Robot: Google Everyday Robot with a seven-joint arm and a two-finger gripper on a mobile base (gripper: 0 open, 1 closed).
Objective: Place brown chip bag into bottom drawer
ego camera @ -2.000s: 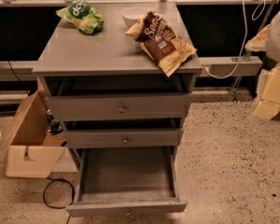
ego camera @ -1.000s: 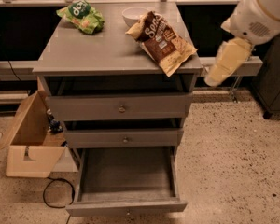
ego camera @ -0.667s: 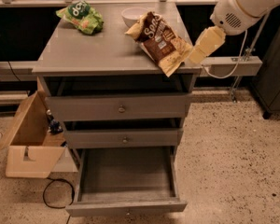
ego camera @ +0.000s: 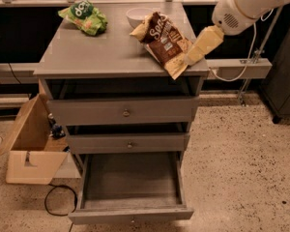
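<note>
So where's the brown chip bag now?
The brown chip bag lies on the cabinet top, right front corner, by the bowl; the end effector is at its right edge.

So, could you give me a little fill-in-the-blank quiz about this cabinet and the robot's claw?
1. The brown chip bag lies on the ____ of the cabinet.
2. The bottom drawer is not shut but ____.
3. The gripper is beside the ____ chip bag, far from the green chip bag.
4. The white bowl sits between the two chip ____.
Missing words: top; open; brown; bags.
</note>
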